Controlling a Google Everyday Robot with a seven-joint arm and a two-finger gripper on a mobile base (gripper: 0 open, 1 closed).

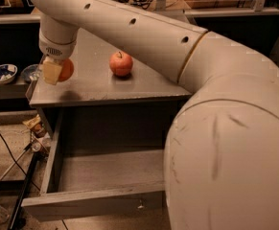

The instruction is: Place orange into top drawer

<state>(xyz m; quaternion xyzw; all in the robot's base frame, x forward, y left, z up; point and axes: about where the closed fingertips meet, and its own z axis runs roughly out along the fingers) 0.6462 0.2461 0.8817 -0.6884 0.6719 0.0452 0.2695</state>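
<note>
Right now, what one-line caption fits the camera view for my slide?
Gripper holds the orange over the tabletop edge; apple nearby, top drawer open below.

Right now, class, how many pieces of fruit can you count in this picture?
2. The orange is in the gripper above the tabletop's left end; the apple sits mid-tabletop. The arm may hide more.

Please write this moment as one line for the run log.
gripper: shut on orange, raised over tabletop left edge | top drawer: open, orange not yet inside | apple: on tabletop
</note>
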